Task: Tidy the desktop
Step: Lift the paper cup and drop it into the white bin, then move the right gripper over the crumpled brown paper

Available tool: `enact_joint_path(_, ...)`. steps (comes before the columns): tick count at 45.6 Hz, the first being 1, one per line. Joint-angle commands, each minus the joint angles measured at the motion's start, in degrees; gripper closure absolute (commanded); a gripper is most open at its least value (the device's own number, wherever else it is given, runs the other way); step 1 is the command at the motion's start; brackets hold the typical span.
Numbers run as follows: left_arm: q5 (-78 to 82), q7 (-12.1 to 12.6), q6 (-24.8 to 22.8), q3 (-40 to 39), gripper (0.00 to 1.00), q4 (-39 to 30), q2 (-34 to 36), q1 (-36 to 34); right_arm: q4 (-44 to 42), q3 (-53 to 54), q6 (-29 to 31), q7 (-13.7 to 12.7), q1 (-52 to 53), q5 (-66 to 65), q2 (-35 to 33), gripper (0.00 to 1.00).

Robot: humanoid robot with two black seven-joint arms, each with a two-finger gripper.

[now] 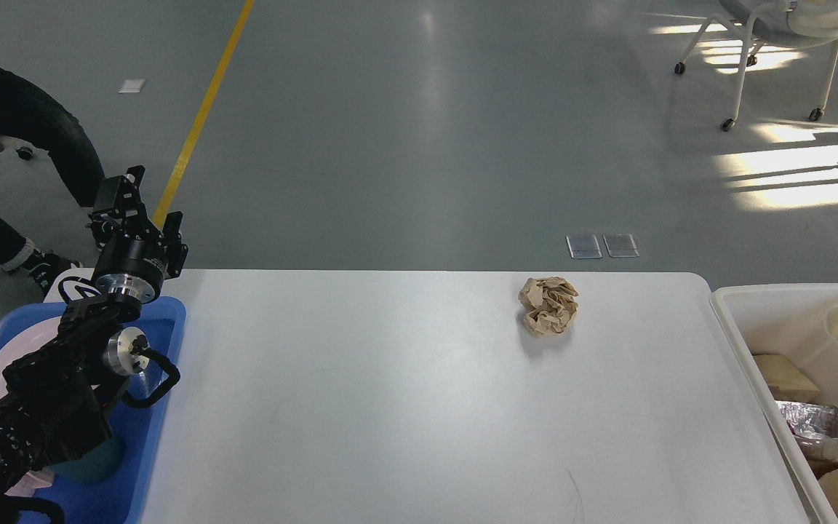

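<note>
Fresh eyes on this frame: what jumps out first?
The crumpled brown paper ball lying alone toward the far right of the plain white rectangular desktop. Next, the black left arm over the blue plastic tray at the left edge, its left hand raised past the table's far corner. An off-white deep plastic bin holding rubbish sits at the right.

The scene is evenly and brightly lit. Sunlight is thrown in hard streaks across the grey floor [419, 131] at upper right, beside a chair [775, 44]. A soft sheen is seen on the white tabletop [390, 407]. A small shadow is cast under the crumpled paper [549, 306]. Focus is sharp throughout.
</note>
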Motion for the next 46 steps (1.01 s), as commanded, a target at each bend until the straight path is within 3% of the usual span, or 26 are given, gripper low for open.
enact_joint_path(1, 0.0, 0.0, 0.0, 0.0, 0.03, 0.0, 0.06, 0.0, -2.85, 0.3, -0.17, -0.05, -2.89, 0.17, 2.02, 0.0)
enact_joint_path(14, 0.0, 0.0, 0.0, 0.0, 0.03, 0.0, -0.02, 0.0, -1.19, 0.66, 0.45, -0.05, -2.28, 0.34, 2.38, 0.0)
enact_joint_path(25, 0.0, 0.0, 0.0, 0.0, 0.03, 0.0, 0.06, 0.0, 4.26, -1.71, 2.11, 0.04, 13.53, 0.17, 5.8, 0.0)
enact_joint_path(36, 0.0, 0.0, 0.0, 0.0, 0.03, 0.0, 0.06, 0.0, 11.9, -13.31, 11.34, -0.22, 31.9, 0.26, 16.61, 0.0)
enact_joint_path(46, 0.0, 0.0, 0.0, 0.0, 0.03, 0.0, -0.02, 0.0, 17.8, -14.2, 14.94, -0.4, 41.49, 0.17, 24.34, 0.0)
